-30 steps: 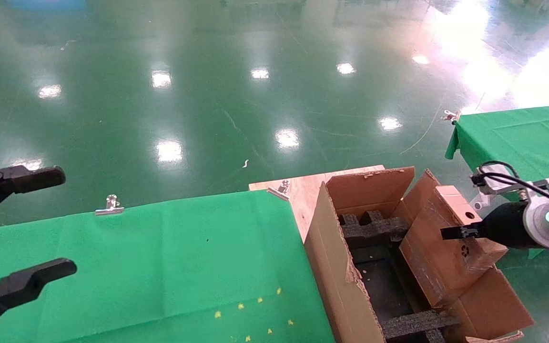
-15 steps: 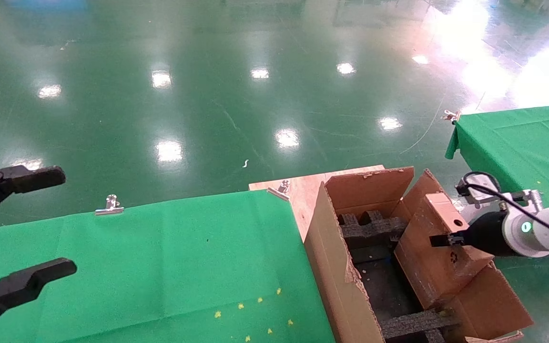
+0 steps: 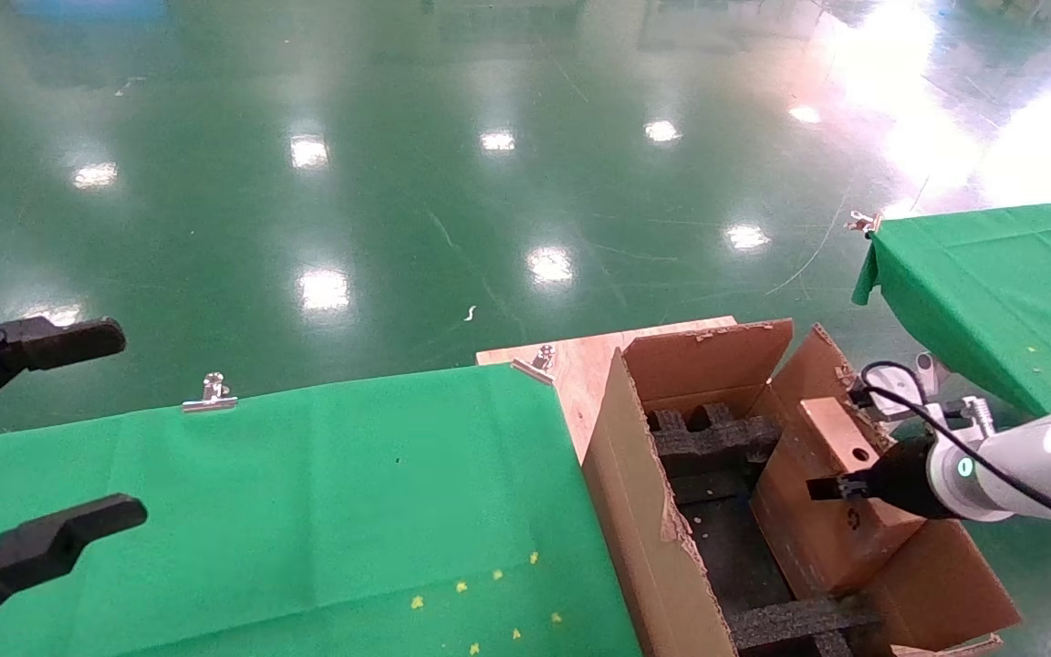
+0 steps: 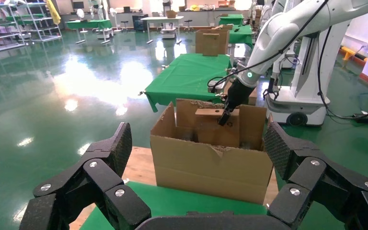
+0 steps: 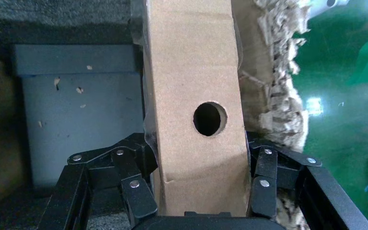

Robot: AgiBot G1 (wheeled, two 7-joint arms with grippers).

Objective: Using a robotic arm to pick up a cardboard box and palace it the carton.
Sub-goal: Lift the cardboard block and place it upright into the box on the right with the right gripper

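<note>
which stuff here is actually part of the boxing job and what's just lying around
Part of the job:
- small cardboard box, clamped in the right gripper, partly down inside
- big carton with black foam

Just there:
- left gripper, open, parked over the green cloth
- metal clips
- second green table

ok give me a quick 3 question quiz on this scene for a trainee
1. True or false: the right hand is shut on the cardboard box.
2. Where is the cardboard box now? A) flat on the green cloth B) partly down inside the carton, on its right side C) on the floor
3. Fill in: the narrow face of the box in the right wrist view has a round ____.

The left hand is open over the green cloth.

Key: 1 true; 2 B; 3 hole.
</note>
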